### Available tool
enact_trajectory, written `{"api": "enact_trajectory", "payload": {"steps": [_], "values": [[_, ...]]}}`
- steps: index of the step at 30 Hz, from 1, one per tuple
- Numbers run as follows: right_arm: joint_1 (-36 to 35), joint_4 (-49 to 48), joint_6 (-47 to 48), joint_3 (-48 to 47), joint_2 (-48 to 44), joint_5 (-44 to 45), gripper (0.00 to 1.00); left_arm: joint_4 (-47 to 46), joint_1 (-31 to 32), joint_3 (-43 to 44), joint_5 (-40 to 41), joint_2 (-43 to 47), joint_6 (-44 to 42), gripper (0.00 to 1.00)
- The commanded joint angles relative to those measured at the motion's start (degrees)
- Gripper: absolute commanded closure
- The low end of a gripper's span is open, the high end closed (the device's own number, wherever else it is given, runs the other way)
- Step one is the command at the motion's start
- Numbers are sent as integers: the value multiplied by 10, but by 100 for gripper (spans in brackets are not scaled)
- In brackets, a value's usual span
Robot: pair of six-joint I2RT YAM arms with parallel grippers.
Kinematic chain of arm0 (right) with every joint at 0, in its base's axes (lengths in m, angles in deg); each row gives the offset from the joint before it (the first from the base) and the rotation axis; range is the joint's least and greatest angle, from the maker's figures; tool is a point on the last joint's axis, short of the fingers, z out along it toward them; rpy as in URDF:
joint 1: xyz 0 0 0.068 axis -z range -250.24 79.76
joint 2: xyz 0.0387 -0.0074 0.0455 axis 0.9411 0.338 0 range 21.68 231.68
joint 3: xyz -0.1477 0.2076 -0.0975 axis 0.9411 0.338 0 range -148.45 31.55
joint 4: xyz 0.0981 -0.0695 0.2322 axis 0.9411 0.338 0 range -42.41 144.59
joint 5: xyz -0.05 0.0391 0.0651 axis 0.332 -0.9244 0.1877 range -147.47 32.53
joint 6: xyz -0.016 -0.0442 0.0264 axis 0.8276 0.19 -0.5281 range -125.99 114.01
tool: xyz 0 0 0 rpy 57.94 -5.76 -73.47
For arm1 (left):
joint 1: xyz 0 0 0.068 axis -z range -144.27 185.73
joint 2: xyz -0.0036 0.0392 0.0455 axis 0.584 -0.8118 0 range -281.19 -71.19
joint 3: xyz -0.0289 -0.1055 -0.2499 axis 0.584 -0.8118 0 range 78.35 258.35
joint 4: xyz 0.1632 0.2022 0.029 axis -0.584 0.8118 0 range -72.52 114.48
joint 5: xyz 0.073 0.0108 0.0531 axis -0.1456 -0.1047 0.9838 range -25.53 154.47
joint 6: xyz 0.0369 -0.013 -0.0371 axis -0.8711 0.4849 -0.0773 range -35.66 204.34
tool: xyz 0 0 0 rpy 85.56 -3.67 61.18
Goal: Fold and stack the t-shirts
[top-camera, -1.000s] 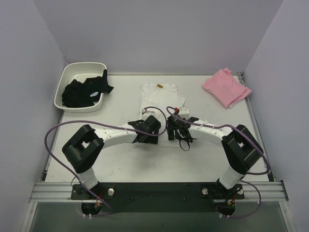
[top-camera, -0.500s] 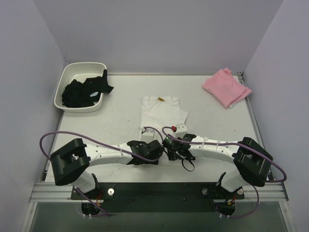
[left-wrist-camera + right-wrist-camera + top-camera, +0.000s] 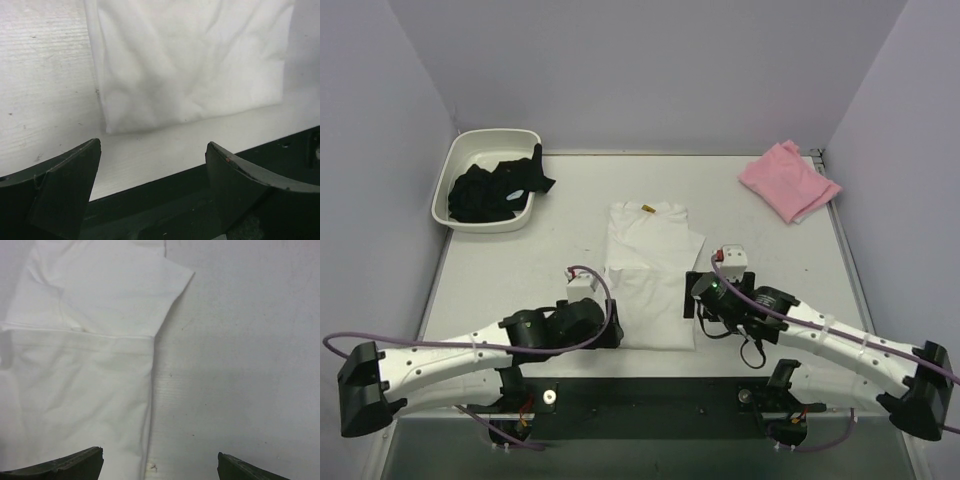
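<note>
The white tub (image 3: 495, 133) sits at the far-left corner. The left gripper (image 3: 152, 150), fingers wide and empty, hovers at the near edge beside the partly folded white t-shirt (image 3: 650, 280), which lies mid-table. The right gripper (image 3: 160, 454) also gapes empty. The pink t-shirt (image 3: 788, 180) lies at the far-right corner, not yet stacked.

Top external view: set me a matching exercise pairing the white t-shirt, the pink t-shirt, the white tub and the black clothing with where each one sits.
Things
1. white cotton t-shirt
2. pink cotton t-shirt
3. white plastic tub
4. black crumpled clothing

Places
A. far left corner of the table
B. inside the tub
C. far right corner of the table
D. laid flat in the middle of the table

Pairs: 1-D; 2-C; 3-A; 4-B
</note>
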Motion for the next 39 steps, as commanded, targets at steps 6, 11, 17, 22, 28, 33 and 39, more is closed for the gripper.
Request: {"api": "enact_trajectory", "payload": {"steps": [6, 11, 17, 22, 28, 33, 39], "values": [[-6, -2, 18, 50, -141, -54, 0, -151, -47, -189, -130, 159, 48, 5], [-6, 4, 17, 51, -151, -59, 0, -201, -91, -267, -178, 193, 59, 7], [-14, 7, 7, 57, -152, -54, 0, -240, -142, -323, -208, 222, 67, 16], [-14, 10, 3, 60, -156, -52, 0, -218, -152, -323, -206, 206, 66, 22], [-16, 10, -4, 62, -150, -53, 0, -207, -164, -295, -209, 132, 54, 32], [-18, 9, -7, 68, -156, -54, 0, -218, -181, -284, -211, 75, 49, 39], [-22, 9, -11, 78, -166, -60, 0, -238, -214, -282, -222, 30, 37, 45]]}}
